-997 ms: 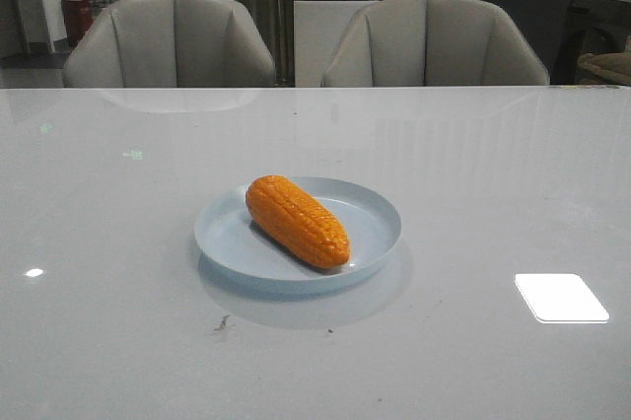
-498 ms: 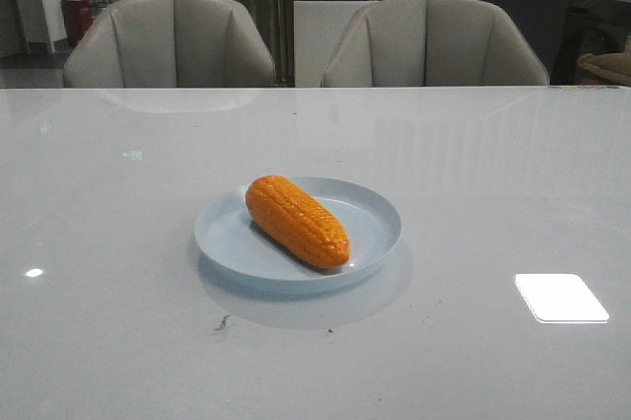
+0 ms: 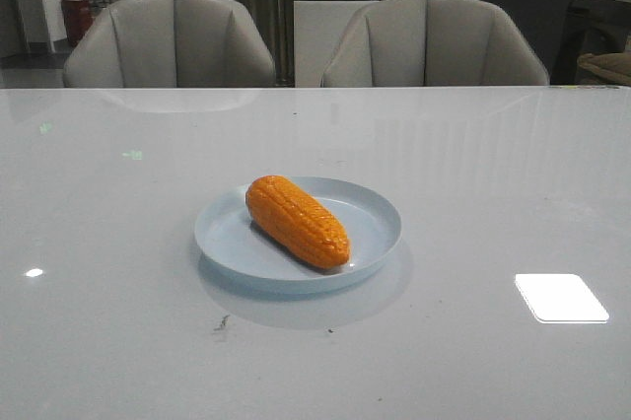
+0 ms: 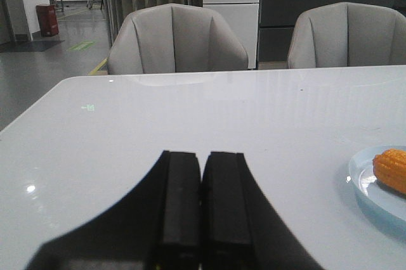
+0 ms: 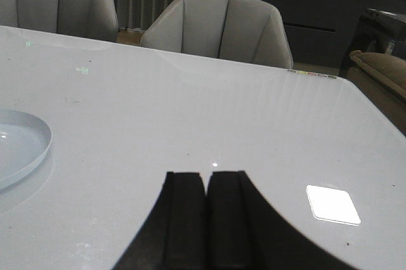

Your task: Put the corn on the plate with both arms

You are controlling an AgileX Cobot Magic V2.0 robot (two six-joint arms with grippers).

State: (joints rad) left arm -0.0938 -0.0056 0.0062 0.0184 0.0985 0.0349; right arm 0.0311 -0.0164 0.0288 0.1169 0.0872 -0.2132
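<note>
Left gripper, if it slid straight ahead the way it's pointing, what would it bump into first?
Probably nothing on the table. The left gripper is shut and points over bare tabletop toward a chair beyond the far edge. The plate with corn sits off to the side.

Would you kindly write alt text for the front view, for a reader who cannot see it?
An orange corn lies diagonally on a pale blue plate at the middle of a glossy white table. No gripper is in this view, and two grey chairs stand behind the table.

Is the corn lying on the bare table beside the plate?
No, the corn lies inside the plate, resting diagonally across its surface.
</note>
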